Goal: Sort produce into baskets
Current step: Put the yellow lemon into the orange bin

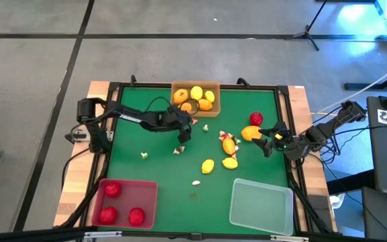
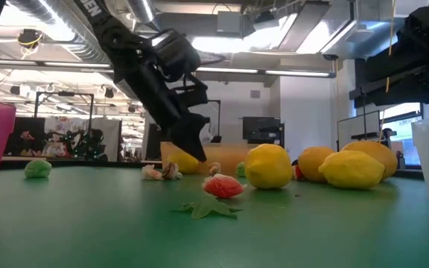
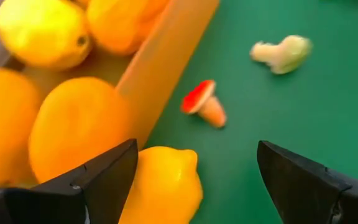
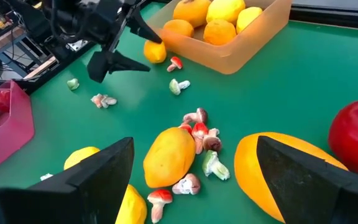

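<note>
Overhead, my left claw [image 1: 183, 132] hangs over the green worktop [image 1: 160, 168] just in front of the orange basket [image 1: 195, 98] at the far edge, fingers spread and empty, a yellow fruit beside it at the basket's near wall. My right claw [image 1: 269, 140] sits near the right edge, parted around nothing, with an orange fruit [image 1: 250, 133] just beside it and a red fruit [image 1: 256, 118] a little farther back. The red basket [image 1: 125, 202] fills the near left corner with three red fruits; the clear basket [image 1: 261, 206] stands at the near right corner. Yellow fruits [image 1: 218, 163] and small mushroom bits lie mid-worktop.

Level with the worktop, my left claw [image 2: 188, 141] points down toward a yellow fruit [image 2: 184, 159]; other yellow fruits [image 2: 269, 165] and a red-capped bit [image 2: 223, 186] lie nearer.

Past my left fingers [image 3: 107, 176], a yellow fruit [image 3: 165, 185] lies against the outside of the orange basket's wall [image 3: 166, 62]; a small red-capped mushroom [image 3: 204, 106] sits just beyond.

Past my right fingers [image 4: 98, 171], an oval yellow-orange fruit [image 4: 169, 155] and mushroom bits [image 4: 199, 134] lie between them, unheld, with the orange fruit [image 4: 278, 171] and red fruit [image 4: 356, 137] to one side.
</note>
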{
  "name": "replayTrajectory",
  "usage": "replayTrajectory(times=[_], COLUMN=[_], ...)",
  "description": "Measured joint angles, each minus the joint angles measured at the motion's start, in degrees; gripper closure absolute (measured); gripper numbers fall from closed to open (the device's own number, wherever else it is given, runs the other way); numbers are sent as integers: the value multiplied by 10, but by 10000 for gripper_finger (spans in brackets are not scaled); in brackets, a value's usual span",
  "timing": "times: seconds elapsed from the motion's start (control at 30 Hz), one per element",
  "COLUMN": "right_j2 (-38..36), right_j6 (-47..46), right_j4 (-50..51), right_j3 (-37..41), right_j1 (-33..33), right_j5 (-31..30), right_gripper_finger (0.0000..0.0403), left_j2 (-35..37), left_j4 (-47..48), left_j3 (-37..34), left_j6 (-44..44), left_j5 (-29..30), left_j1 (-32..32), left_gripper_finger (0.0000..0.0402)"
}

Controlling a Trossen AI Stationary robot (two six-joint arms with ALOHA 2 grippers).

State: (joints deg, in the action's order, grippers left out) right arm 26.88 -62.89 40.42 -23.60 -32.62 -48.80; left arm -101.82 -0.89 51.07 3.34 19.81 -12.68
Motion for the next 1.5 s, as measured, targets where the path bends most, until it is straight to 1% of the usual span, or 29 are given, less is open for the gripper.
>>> replayTrajectory(times=[0.13, 0.23, 0.33, 0.5, 0.73, 0.83, 1.07, 1.17, 1.27, 1.37, 1.43, 1.5], right_j2=[0, 0, 0, 0, 0, 0, 0, 0, 0, 0, 0, 0], right_j6=[-1, -2, -2, -3, 1, 1, 1, 1, 1, 1, 1, 1], right_j4=[0, 0, 0, 0, 5, 10, 15, 15, 15, 15, 15, 16], right_j3=[0, 0, 0, 0, 0, 0, 0, 0, 0, 0, 0, 0], right_j1=[0, 0, 0, 0, 0, 0, 0, 0, 0, 0, 0, 0], right_j5=[0, 0, 0, 0, 0, 0, 0, 0, 0, 0, 0, -1], right_gripper_finger=[66, 66, 66, 66, 66, 66, 66, 66, 66, 66, 66, 66], left_j2=[1, 1, -2, -1, 0, 0, 0, 1, 9, 26, 42, 51], left_j4=[26, 37, 65, 106, 115, 122, 126, 127, 129, 127, 124, 119], left_j3=[1, 2, -1, -1, 0, 0, 0, 0, 1, 16, 30, 50], left_j6=[48, 80, 113, 124, 141, 162, 199, 213, 231, 235, 229, 212], left_j5=[2, -13, -36, -62, -61, -62, -65, -65, -71, -73, -56, -25], left_j1=[-14, -12, 2, 30, 59, 66, 74, 74, 74, 75, 72, 66], left_gripper_finger=[75, 75, 75, 75, 77, 95, 167, 186, 189, 181, 178, 178])
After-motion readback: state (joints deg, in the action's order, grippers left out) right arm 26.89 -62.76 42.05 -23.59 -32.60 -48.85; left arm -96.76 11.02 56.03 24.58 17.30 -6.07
